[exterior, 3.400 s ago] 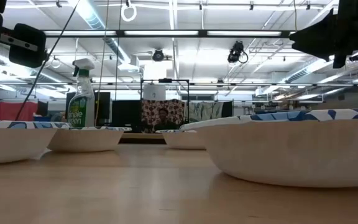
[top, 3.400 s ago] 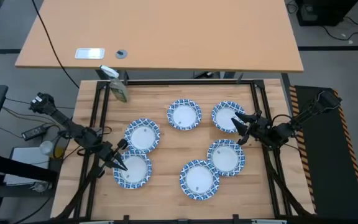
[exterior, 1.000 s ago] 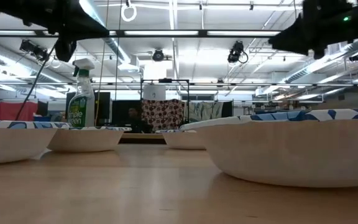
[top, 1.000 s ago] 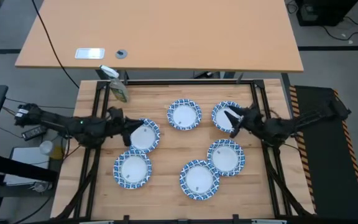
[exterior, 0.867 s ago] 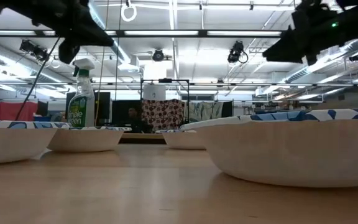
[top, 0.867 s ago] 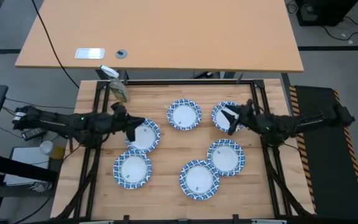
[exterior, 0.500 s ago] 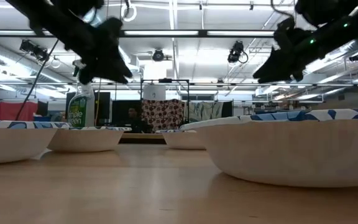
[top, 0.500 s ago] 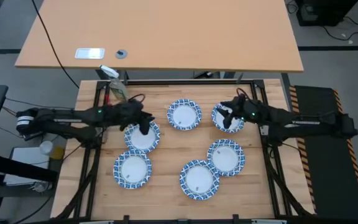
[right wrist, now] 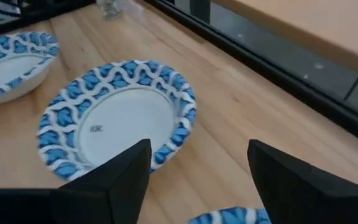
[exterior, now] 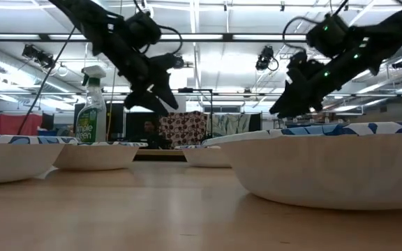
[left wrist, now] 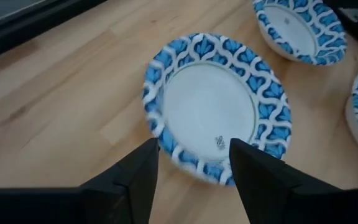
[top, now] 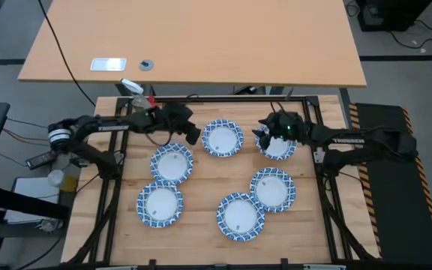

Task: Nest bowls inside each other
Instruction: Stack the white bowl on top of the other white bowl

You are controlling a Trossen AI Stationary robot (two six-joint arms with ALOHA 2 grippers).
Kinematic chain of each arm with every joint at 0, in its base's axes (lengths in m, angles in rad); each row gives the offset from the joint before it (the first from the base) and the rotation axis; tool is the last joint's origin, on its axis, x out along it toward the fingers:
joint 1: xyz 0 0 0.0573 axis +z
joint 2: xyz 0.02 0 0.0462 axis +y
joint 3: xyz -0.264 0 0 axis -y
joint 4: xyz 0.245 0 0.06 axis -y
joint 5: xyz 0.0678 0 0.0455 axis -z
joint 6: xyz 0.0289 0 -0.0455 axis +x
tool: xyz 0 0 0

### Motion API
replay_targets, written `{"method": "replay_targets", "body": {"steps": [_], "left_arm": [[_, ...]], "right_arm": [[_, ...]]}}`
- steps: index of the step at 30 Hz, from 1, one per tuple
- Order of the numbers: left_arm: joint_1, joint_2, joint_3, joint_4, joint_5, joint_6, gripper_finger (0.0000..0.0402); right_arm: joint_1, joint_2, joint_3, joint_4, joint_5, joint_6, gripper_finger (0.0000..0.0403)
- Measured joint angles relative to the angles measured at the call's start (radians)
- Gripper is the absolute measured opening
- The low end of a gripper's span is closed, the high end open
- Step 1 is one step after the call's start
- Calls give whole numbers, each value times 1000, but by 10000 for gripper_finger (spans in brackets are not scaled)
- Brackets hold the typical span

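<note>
Six small round blue-and-white patterned bowls (top: pixel 222 139) lie unnested on desk (top: pixel 201 225); left hand (top: pixel 191 135) and right hand (top: pixel 264 135), both released, poised at rims — next, grasp.

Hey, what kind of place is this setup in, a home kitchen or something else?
Not a kitchen; most likely a robotics lab or open workshop. The low view shows long ceiling strip lights and cameras hung from overhead rails, and the wooden slatted table sits inside a black metal frame.
</note>
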Motion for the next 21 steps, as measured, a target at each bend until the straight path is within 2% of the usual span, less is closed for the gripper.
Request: {"method": "replay_targets", "body": {"steps": [4, 10, 16, 21], "left_arm": [[16, 69, 31, 13, 53, 78, 208], [68, 153, 32, 19, 169, 182, 208], [108, 173, 32, 36, 177, 285, 208], [129, 173, 43, -41, 171, 319, 208]], "right_arm": [[-89, 56, 54, -123, -24, -29, 262], [-100, 175, 171, -244, -42, -183, 254], [-100, 279, 270, -373, -136, -294, 254], [-86, 326, 326, -377, -183, -352, 254]]}}
